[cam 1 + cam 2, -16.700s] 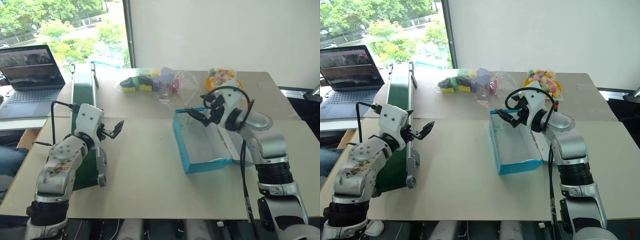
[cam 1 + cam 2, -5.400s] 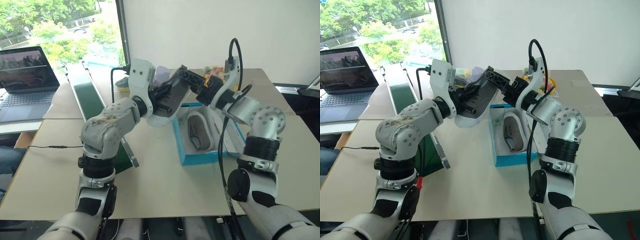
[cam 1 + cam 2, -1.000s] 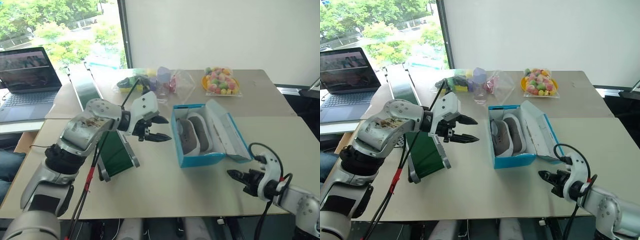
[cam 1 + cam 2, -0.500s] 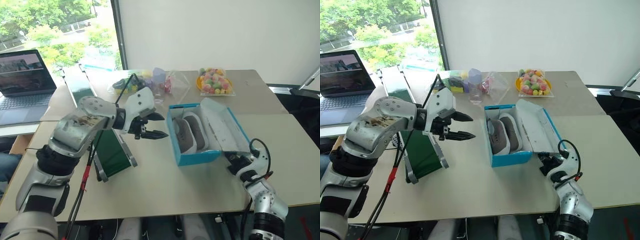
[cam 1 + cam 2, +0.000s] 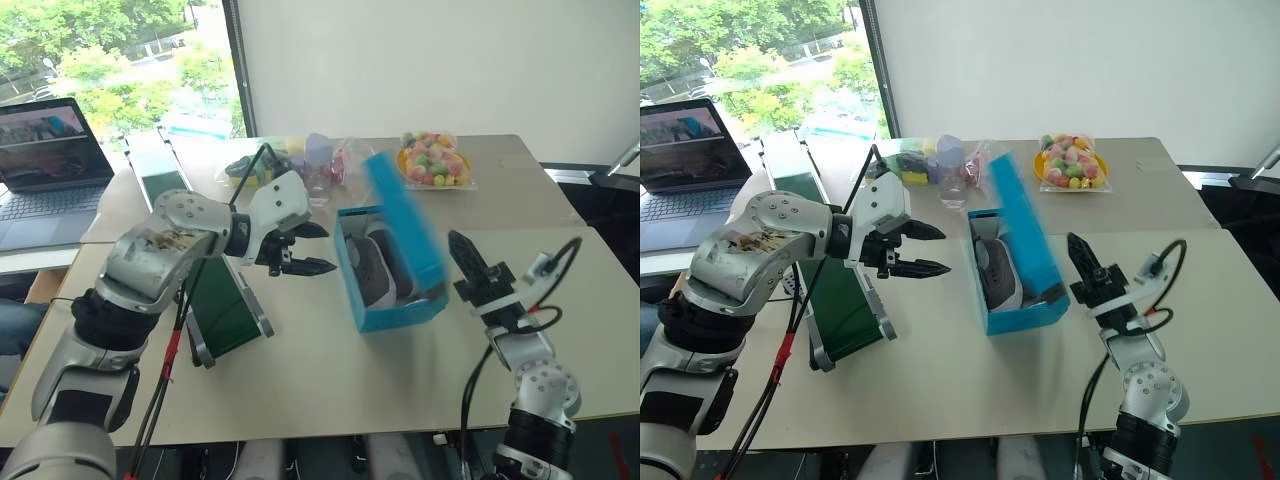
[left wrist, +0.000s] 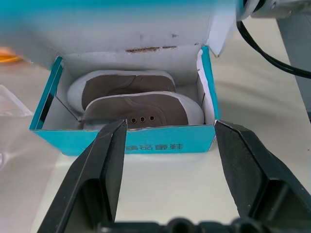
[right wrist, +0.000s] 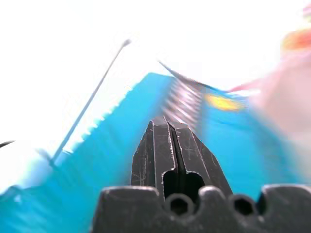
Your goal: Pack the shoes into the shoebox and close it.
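The shoes lie in the box mid-table, its lid upright beside the shut, empty right gripper; unpushed, the lid could fall open, the empty left gripper gaping nearby.

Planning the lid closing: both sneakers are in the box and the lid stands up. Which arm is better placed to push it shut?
Right, probably. The right gripper, fingers shut, sits just beside the raised lid of the shoebox, on its outer side. The left gripper hangs open on the box's far side, apart from the lid.
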Motion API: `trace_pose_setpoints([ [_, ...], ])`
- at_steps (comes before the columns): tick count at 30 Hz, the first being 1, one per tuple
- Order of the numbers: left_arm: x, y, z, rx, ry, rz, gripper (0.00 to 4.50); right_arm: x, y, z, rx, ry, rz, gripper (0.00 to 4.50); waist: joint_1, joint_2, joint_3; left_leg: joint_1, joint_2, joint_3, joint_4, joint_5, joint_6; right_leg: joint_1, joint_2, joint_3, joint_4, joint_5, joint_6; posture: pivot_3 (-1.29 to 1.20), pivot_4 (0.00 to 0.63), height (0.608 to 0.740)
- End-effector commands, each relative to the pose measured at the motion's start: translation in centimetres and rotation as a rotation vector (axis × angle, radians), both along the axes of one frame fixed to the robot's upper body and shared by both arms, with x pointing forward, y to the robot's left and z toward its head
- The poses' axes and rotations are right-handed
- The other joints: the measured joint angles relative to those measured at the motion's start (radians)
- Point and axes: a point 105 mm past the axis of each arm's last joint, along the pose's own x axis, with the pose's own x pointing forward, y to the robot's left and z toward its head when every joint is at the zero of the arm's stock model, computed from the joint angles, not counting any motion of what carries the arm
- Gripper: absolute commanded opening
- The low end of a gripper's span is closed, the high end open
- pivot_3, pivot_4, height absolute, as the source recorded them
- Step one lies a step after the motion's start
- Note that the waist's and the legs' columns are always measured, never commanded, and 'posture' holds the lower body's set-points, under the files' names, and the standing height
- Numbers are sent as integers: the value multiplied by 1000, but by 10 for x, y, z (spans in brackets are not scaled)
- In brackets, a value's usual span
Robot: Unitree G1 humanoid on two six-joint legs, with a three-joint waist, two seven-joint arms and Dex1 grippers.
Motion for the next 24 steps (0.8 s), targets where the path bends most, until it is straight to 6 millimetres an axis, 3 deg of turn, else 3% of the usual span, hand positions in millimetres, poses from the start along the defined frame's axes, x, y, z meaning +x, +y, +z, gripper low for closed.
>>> trace_pose_setpoints([
  [1, -1, -3, 13, -6, -61, -18, 3046, -7, 38, -17, -282, 90, 172, 14, 1, 0, 0, 0, 0, 0, 0, 0, 0, 0, 0, 0, 0, 0, 0, 0, 150, 740],
  [3, -1, -3, 14, -6, -61, -15, 3046, -6, 43, -34, -440, 148, 189, 14, 2, 0, 0, -1, -2, 0, 0, 0, 0, 0, -2, 0, -1, -2, -3, 0, 150, 740],
  [9, 0, 1, 12, -12, -59, 19, 3046, 15, 44, -32, -607, 173, 146, 14, 6, -1, -1, 0, -2, 1, 0, 0, 0, 1, -2, 0, -1, -2, -3, 0, 150, 740],
  [12, 0, 2, 8, -8, -59, 33, 3046, 22, 46, -47, -864, 198, 156, 14, 7, -1, -1, 0, -2, 1, 0, 0, 0, 1, -2, 0, -1, -2, -2, 0, 150, 740],
  [16, 2, 3, 8, -16, -65, 61, 3046, 34, 43, -61, -1353, 172, 161, 14, 3, -2, -1, 0, -2, 1, 1, 0, 0, 0, -1, 0, -1, -2, -2, 0, 150, 740],
  [21, 0, 3, 5, -28, -67, 82, 3046, 29, 62, -58, -1600, 42, 307, 14, 5, -6, -3, 0, -2, 1, 1, 0, 0, 1, -1, -1, -1, -2, -2, 0, 150, 740],
  [24, 0, 3, 6, -40, -70, 99, 3046, 24, 69, -57, -1630, -6, 373, 14, 5, -8, -5, 0, -2, 1, 1, 0, 0, 1, -2, -1, -1, -2, -2, 0, 150, 740],
])
